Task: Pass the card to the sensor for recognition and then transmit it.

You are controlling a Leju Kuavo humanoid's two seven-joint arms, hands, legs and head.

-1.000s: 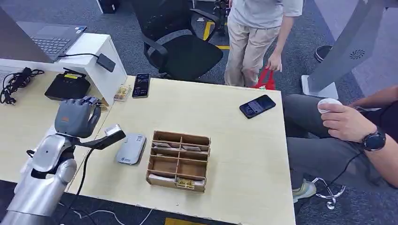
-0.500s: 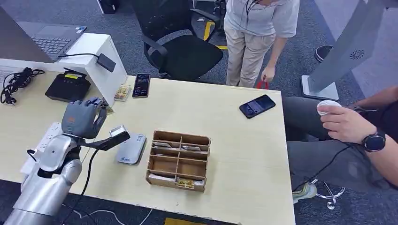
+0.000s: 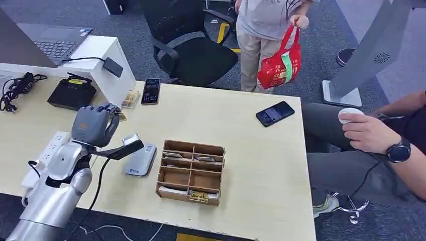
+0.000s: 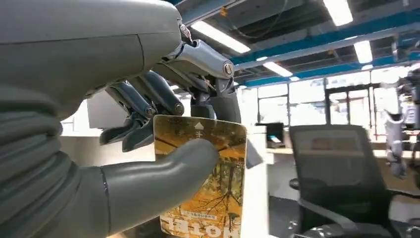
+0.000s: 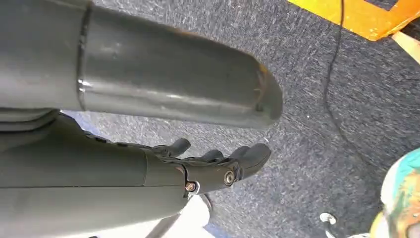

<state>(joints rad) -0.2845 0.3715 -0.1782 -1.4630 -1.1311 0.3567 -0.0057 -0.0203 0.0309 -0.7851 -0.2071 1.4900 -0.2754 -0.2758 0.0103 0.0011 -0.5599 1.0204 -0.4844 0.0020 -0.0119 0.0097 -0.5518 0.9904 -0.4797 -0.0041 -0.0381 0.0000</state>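
My left hand (image 3: 94, 125) is raised over the table's left part, just left of the grey card reader (image 3: 139, 158) that lies flat on the tabletop. In the left wrist view the hand (image 4: 124, 84) pinches a yellow-orange hotel card (image 4: 210, 188) between the thumb (image 4: 163, 171) and the darker fingers. A wooden card box (image 3: 191, 171) with several compartments and cards in them sits right of the reader. My right hand (image 5: 213, 166) hangs over grey carpet, fingers stretched out with nothing in them.
A black phone (image 3: 275, 113) and another phone (image 3: 151, 91) lie on the table (image 3: 251, 160). A black device (image 3: 73, 93) and a white stand with a laptop (image 3: 60, 42) are at the left. One person sits at the right; another stands behind with a red bag (image 3: 279, 65).
My left hand has drifted right and a little toward the card reader with the card held. The standing person has lifted a red bag.
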